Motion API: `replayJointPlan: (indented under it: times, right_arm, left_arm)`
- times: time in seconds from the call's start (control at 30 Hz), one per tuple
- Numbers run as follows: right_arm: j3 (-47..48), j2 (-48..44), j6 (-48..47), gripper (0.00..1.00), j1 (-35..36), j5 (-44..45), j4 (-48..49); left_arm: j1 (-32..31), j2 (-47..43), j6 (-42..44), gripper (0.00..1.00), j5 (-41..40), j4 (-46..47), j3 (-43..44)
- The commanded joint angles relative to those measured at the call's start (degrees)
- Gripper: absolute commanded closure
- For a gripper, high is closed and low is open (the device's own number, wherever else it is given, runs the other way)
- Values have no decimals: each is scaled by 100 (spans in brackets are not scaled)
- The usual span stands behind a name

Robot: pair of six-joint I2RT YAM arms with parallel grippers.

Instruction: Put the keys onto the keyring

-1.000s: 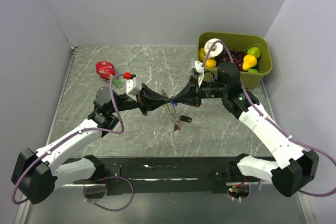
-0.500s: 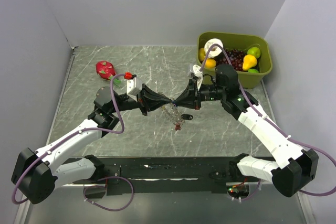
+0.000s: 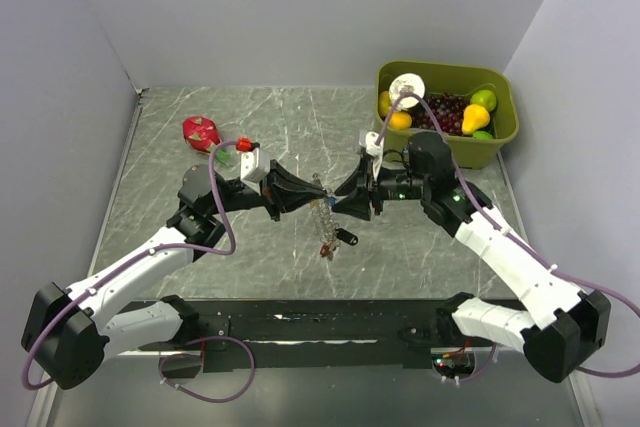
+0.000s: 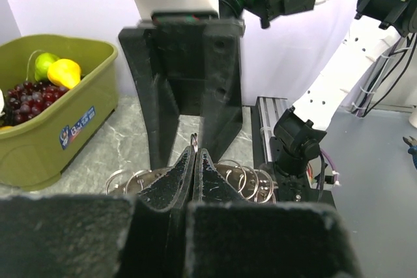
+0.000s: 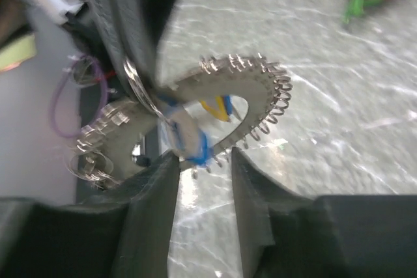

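Observation:
My left gripper (image 3: 318, 187) is shut on the thin metal keyring (image 4: 193, 139), which pokes out between its fingertips (image 4: 195, 151). Several more rings (image 4: 244, 177) and a spring-edged metal piece (image 5: 260, 89) hang from it. A key with a blue tag (image 5: 190, 140) dangles, blurred, from the ring bundle. It sits just ahead of my right gripper (image 5: 203, 155), whose jaws are open with nothing pinched between them. In the top view my right gripper (image 3: 338, 201) faces the left one tip to tip above the table's middle. The bundle (image 3: 325, 222) hangs below them.
A black fob (image 3: 346, 238) hangs at the bottom of the bundle. A green bin (image 3: 445, 69) of toy fruit stands at the back right, close behind my right arm. A red dragon fruit (image 3: 201, 132) lies at the back left.
My right gripper has gone from shut to open and dropped slightly. The ring bundle with the fob has swung down and left. The left gripper stays shut on the ring.

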Motion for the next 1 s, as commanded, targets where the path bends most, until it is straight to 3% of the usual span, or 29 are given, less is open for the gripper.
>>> replayJointPlan:
  times: [0.0,0.1,0.27,0.47,0.8,0.97]
  right_arm:
    - [-231,-606,208,42,-71,838,356]
    - [-591,-1133,383,32,-106,988,997]
    - [-584,-1451,577,31,-97,463,1464]
    - [-293,-1003,1061,42,-80,-451,2053]
    - [-302,-554,1386,60,-36,-699,2335]
    - [-311,-493,1465,74,-36,-822,2440]
  left_arm:
    - [-21,-219,187,99,76,224,322]
    - [-21,-237,214,99,155,136,331]
    - [-21,-176,188,99,427,126,357]
    - [-21,-79,100,99,700,276,375]
    - [-21,-17,-24,99,727,408,383]
    - [-29,9,3,99,727,320,445]
